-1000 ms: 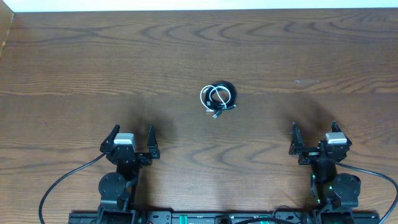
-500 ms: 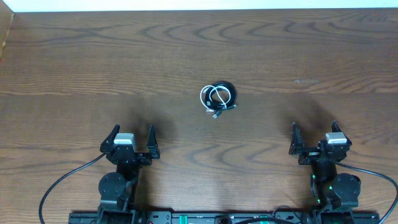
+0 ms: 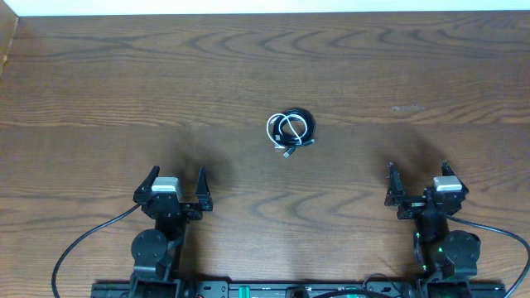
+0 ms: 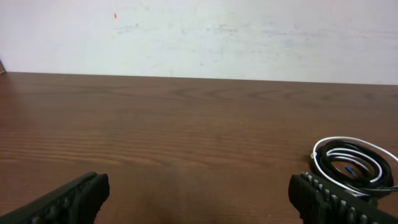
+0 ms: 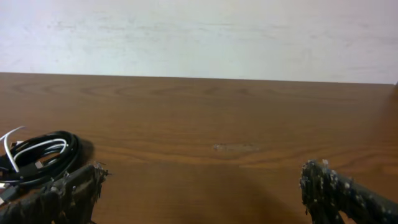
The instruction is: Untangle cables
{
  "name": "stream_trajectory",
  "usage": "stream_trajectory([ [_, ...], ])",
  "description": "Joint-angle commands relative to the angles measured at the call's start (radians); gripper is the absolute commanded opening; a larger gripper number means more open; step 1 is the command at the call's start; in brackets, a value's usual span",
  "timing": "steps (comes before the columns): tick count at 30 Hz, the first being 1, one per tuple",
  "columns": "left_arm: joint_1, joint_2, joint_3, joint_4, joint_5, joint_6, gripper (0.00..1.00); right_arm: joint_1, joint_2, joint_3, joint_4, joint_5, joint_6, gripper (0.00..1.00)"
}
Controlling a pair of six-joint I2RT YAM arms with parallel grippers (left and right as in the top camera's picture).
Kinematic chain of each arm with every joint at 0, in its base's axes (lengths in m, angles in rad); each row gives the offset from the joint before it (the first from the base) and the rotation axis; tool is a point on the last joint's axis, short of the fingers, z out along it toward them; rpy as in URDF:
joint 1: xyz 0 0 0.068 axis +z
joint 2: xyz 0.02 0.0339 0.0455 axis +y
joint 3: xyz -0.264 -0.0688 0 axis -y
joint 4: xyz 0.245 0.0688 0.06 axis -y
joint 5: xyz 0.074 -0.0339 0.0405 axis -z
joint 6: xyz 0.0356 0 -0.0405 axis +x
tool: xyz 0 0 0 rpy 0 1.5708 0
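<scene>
The cables lie in one small tangled coil, white and black cords together, near the middle of the wooden table. The coil also shows at the right edge of the left wrist view and at the left of the right wrist view. My left gripper is open and empty at the near left, well short of the coil. My right gripper is open and empty at the near right. The open fingers show in the left wrist view and the right wrist view.
The wooden table runs to a white wall at the back. A faint pale scuff marks the wood right of the coil. Thick black arm wires loop at the near edge.
</scene>
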Motion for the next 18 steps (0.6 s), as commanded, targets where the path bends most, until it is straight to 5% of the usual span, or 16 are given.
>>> stream_trajectory([
  [1,-0.003,-0.007,-0.023,-0.031,-0.031,0.014,0.98,0.002,-0.006,-0.002,0.0,0.046,-0.066,0.99],
  [5,-0.003,-0.007,-0.023,-0.029,-0.005,-0.009,0.98,0.003,-0.006,-0.002,0.014,-0.002,-0.003,0.99],
  [10,-0.003,-0.007,-0.022,-0.011,0.188,-0.231,0.98,0.003,-0.006,-0.002,0.061,-0.188,0.192,0.99],
  [14,-0.003,-0.007,-0.022,0.002,0.362,-0.408,0.98,0.003,-0.006,-0.002,0.13,-0.215,0.207,0.99],
  [18,-0.003,-0.007,-0.019,0.135,0.507,-0.437,0.98,0.003,-0.006,-0.001,0.316,-0.399,0.194,0.99],
])
